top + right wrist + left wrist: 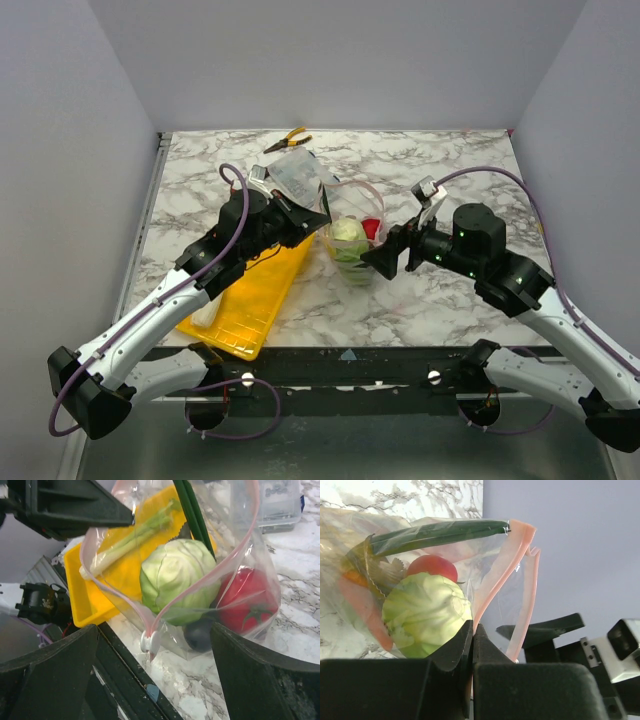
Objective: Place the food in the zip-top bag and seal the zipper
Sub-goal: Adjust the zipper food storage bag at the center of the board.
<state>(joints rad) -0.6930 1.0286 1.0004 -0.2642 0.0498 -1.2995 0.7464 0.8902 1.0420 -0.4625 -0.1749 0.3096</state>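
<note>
Okay, looking at the zip-top bag (350, 235) held upright around mid-surface (440, 300), with a gaping mouth. Pinched at the rim by the left gripper (472, 632), clamped tight right beside the pink zipper (520, 555). Can see the right gripper (378, 260) spread wide, gripping nothing, straddling the slider (150, 641) end. Already loaded with cabbage (175, 577), tomato (247, 600) and dark ball (200, 634). Looks like 1 leek (130, 537) left on the yellow tray (85, 600) behind. Expect floppy, slick film, bottom-heavy with the toys, so probably sags wherever unsupported. Better to grab the stiffer zipper strip, never the thin wall. Would pinch near the slider and pull along gently.
</note>
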